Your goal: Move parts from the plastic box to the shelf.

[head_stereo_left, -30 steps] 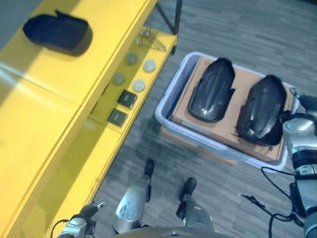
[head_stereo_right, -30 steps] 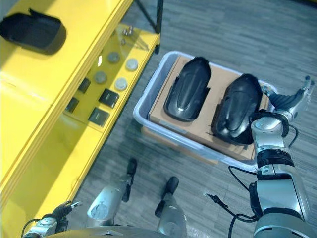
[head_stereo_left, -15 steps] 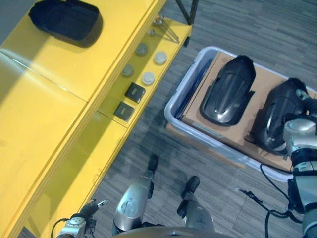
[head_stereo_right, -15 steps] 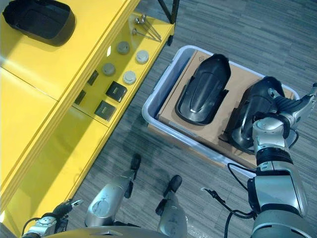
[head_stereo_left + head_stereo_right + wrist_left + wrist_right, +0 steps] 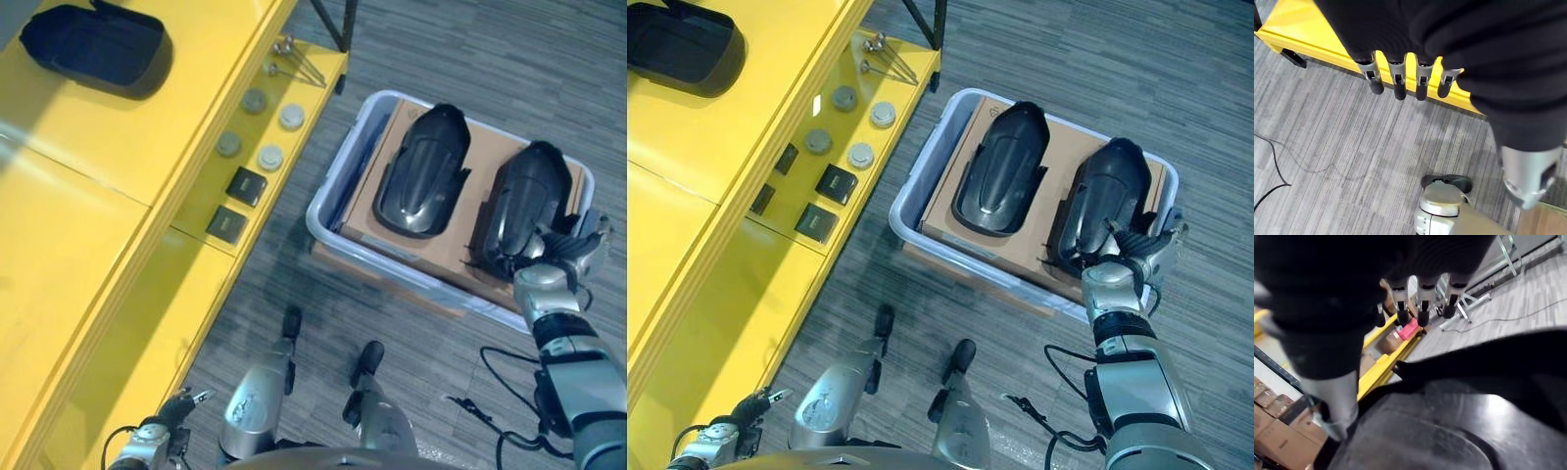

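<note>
A pale plastic box [image 5: 331,192] stands on the floor, lined with a cardboard sheet [image 5: 1054,147]. Two black curved parts lie side by side on it, the left part [image 5: 423,168] and the right part [image 5: 525,201]. My right hand [image 5: 1138,245] is at the near right end of the right part, fingers straight. In the right wrist view its fingers [image 5: 1422,296] reach out over the glossy black part [image 5: 1440,431]. A third black part [image 5: 93,44] rests on top of the yellow shelf [image 5: 108,147]. My left hand [image 5: 162,436] hangs low by the shelf, its fingers [image 5: 1400,81] straight.
The shelf's lower ledge holds round grey discs [image 5: 269,157], four black square pieces [image 5: 247,186] and some metal bolts [image 5: 294,57]. A black rack leg [image 5: 345,20] stands at the shelf's far end. Grey striped floor [image 5: 460,49] lies around the box.
The camera has shifted. My right hand has gone from the right side of the right part to its near right end.
</note>
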{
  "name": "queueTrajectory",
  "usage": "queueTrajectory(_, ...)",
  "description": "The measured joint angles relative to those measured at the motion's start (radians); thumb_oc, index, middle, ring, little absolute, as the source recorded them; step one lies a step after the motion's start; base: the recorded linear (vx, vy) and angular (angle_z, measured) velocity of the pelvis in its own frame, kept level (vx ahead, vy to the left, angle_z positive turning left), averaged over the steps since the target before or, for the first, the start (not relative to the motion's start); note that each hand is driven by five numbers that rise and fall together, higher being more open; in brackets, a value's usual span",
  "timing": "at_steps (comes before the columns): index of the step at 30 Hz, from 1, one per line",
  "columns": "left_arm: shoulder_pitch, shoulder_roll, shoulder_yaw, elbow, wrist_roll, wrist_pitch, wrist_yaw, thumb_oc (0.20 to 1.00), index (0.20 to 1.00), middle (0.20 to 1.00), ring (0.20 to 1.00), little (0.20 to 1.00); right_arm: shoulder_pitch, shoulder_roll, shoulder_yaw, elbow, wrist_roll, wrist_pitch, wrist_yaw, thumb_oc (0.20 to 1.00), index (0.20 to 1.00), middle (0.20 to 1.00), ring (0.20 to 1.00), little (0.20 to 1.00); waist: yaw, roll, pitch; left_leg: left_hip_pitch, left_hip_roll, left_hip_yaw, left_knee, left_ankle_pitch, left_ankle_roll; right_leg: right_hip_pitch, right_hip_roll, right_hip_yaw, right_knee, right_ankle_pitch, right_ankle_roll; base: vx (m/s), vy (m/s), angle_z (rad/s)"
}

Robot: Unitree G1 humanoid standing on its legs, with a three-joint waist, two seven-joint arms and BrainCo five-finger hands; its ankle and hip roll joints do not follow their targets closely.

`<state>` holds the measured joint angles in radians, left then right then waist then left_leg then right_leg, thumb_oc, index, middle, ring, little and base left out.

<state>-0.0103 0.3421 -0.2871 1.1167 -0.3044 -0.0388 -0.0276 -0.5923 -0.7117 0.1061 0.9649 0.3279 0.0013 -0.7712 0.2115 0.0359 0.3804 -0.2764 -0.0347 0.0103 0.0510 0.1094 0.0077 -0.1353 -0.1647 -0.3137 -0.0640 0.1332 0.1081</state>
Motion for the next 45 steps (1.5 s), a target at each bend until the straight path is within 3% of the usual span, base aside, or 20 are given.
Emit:
queueTrajectory(9,-0.008,0.011,-0.02,0.0,-0.008,0.009,0.001,1.0,1.0,1.0,1.0,1.0,-0.001,0.002,-0.001,0.078,0.083,-0.02,0.029,1.0,1.0,1.0,1.0,1.0,0.004,0.002,0.001,-0.008,-0.001,-0.002,0.0,0.004,0.005,-0.007,0.0,-0.001,-0.002,-0.001,0.0,-0.01,-0.015,0.0)
queueTrajectory(18,-0.026,0.015,-0.031,0.0,-0.009,0.011,0.002,1.0,1.0,1.0,1.0,1.0,-0.027,-0.004,-0.012,0.112,0.119,-0.027,0.028,1.0,1.0,1.0,1.0,1.0,0.009,0.029,0.018,-0.027,-0.001,-0.006,0.002,0.006,0.006,-0.024,0.001,-0.002,-0.002,0.001,-0.001,0.0,-0.003,0.0)
queueTrajectory(24,-0.04,0.015,-0.043,-0.001,-0.029,0.016,0.002,1.0,1.0,1.0,1.0,1.0,-0.031,-0.008,-0.015,0.112,0.149,-0.028,0.028,1.0,1.0,1.0,1.0,1.0,0.006,0.03,0.02,-0.04,-0.001,-0.005,0.001,0.007,0.007,-0.039,0.001,-0.001,0.003,-0.001,0.0,0.0,0.0,0.0)
queueTrajectory(29,-0.058,0.019,-0.048,-0.004,-0.046,0.016,0.001,1.0,1.0,1.0,1.0,1.0,-0.046,-0.008,-0.035,0.111,0.181,-0.029,0.03,1.0,1.0,1.0,1.0,1.0,-0.001,0.03,0.056,-0.04,-0.001,-0.005,0.003,0.007,0.007,-0.041,0.0,-0.001,0.009,0.002,-0.002,0.0,0.0,0.0)
queueTrajectory(30,-0.058,0.022,-0.048,-0.004,-0.046,0.017,0.001,1.0,1.0,1.0,1.0,1.0,-0.049,-0.008,-0.041,0.111,0.187,-0.029,0.032,0.827,0.827,0.827,0.827,0.827,-0.002,0.03,0.059,-0.04,-0.001,-0.005,0.004,0.007,0.007,-0.042,0.0,0.0,0.011,0.001,-0.002,-0.03,0.005,0.0)
queueTrajectory(31,-0.059,0.022,-0.048,-0.004,-0.046,0.016,0.0,1.0,1.0,1.0,1.0,1.0,-0.05,-0.008,-0.04,0.111,0.187,-0.029,0.044,0.401,0.401,0.401,0.401,0.401,-0.001,0.03,0.059,-0.04,-0.001,-0.005,0.004,0.007,0.007,-0.042,0.0,0.0,0.011,0.001,-0.002,0.0,0.0,0.0)
queueTrajectory(32,-0.059,0.022,-0.048,-0.004,-0.047,0.016,0.0,1.0,1.0,1.0,1.0,1.0,-0.05,-0.008,-0.04,0.111,0.188,-0.029,0.047,0.2,0.2,0.2,0.2,0.2,-0.001,0.03,0.059,-0.04,-0.001,-0.005,0.004,0.008,0.007,-0.042,0.0,0.0,0.011,0.001,-0.002,0.0,0.0,0.0)
queueTrajectory(45,-0.059,0.023,-0.047,-0.004,-0.048,0.015,0.0,1.0,1.0,1.0,1.0,1.0,-0.05,-0.016,-0.05,0.109,0.195,-0.042,0.051,0.2,0.2,0.2,0.2,0.2,-0.006,0.03,0.059,-0.035,0.0,-0.002,0.006,0.008,0.008,-0.038,0.0,0.001,0.012,0.003,-0.003,0.0,0.0,0.0)
